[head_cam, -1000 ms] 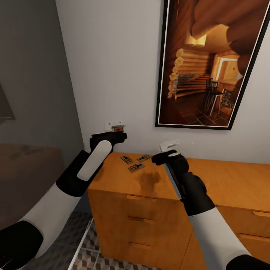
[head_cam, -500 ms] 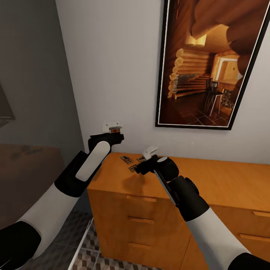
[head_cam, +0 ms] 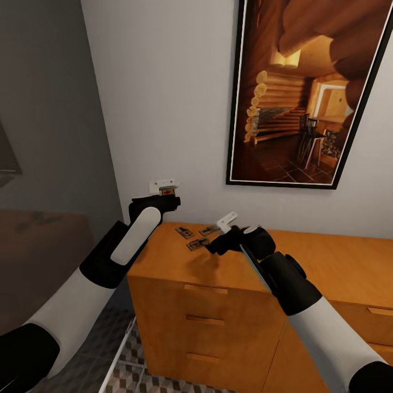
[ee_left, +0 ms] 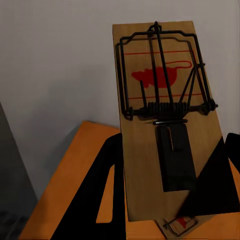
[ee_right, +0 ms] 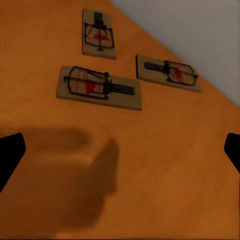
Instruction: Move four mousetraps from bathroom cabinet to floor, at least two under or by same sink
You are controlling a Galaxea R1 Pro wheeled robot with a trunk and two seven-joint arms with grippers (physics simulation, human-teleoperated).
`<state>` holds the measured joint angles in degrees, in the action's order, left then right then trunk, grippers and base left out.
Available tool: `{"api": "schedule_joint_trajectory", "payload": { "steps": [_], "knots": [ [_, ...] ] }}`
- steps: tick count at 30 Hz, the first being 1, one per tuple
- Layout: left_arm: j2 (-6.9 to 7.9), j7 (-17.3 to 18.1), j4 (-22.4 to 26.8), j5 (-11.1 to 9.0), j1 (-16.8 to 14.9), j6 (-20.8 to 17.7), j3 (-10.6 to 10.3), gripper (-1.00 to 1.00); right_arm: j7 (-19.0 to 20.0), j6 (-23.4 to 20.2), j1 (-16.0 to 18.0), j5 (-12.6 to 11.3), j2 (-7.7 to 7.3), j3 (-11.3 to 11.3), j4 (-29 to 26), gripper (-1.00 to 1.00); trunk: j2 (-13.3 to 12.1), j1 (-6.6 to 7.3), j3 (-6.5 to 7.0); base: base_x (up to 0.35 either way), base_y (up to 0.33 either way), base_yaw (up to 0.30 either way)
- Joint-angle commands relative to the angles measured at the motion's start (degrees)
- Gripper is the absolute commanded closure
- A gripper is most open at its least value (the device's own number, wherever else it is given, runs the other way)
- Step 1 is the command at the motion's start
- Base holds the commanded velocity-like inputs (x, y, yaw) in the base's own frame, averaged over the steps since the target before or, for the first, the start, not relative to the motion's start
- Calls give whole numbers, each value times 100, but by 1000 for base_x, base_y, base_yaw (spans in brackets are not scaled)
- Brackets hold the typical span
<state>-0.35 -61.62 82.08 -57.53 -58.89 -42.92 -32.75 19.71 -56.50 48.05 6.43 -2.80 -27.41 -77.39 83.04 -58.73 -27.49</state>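
Left gripper: the black left gripper [head_cam: 164, 190] with pale finger pads is clamped on a flat rectangular mousetrap of light wood [ee_left: 167, 120], held up in front of the smooth grey-white wall [head_cam: 164, 98], above the left end of the cabinet.
Held trap, detail: black wire bail and coiled spring, dark metal tongue, a red mouse silhouette and thin red lines printed on the board; no writing can be read.
Right gripper: the black right gripper [head_cam: 226, 229] hangs over the cabinet top, its fingers apart and holding nothing; their dark tips sit at opposite edges of the right wrist view.
Traps on the cabinet: three more small flat wooden mousetraps [ee_right: 98, 87] lie near each other but apart on the cabinet top, close to the wall; each has black wire parts and a red mouse print.
Cabinet: the low orange-brown wooden cabinet [head_cam: 218, 305] has a smooth matte top, flat drawer fronts and slim bar handles.
Floor: cube-patterned tiles in brown and beige [head_cam: 128, 376] show beside the cabinet's foot.
Wall picture: a black-framed picture of a log cabin interior [head_cam: 305, 93] hangs above the cabinet.
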Motion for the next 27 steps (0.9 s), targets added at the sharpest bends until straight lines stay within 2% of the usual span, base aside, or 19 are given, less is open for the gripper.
{"api": "schedule_joint_trajectory", "payload": {
  "steps": [1,4,6,8,9,11,17,22,27],
  "knots": [
    [0,-60,3,-31,2,-32,-8,100,163,-15,42,39,-55,2,11,-100,4,0,-7,0,0,0],
    [0,-60,-5,-24,14,-32,-11,100,295,-21,91,14,-106,46,74,-100,4,0,-7,0,0,0],
    [0,-60,-4,-23,16,-32,-12,100,320,-37,101,5,-110,166,102,-100,4,0,-7,0,0,0],
    [0,-60,-5,-22,17,-32,-12,100,322,-52,106,6,-108,418,166,-100,4,0,-7,0,0,0],
    [0,-60,-7,-22,18,-32,-12,100,323,-60,112,7,-107,632,279,-100,4,0,-7,0,0,0],
    [0,-60,-8,-22,18,-32,-12,100,303,-64,143,7,-105,812,448,-100,4,0,-7,0,0,0],
    [0,-60,-7,-35,33,-32,-12,100,-23,-46,288,-1,-79,928,853,-100,4,0,-7,0,0,0],
    [-2,-60,22,-39,38,-32,-8,100,-222,-24,440,-12,123,941,1215,-100,4,0,-7,0,0,0],
    [-57,-53,53,-39,36,-37,12,100,-266,-17,481,16,514,934,1478,-100,4,0,-7,0,0,0]
  ]
}}
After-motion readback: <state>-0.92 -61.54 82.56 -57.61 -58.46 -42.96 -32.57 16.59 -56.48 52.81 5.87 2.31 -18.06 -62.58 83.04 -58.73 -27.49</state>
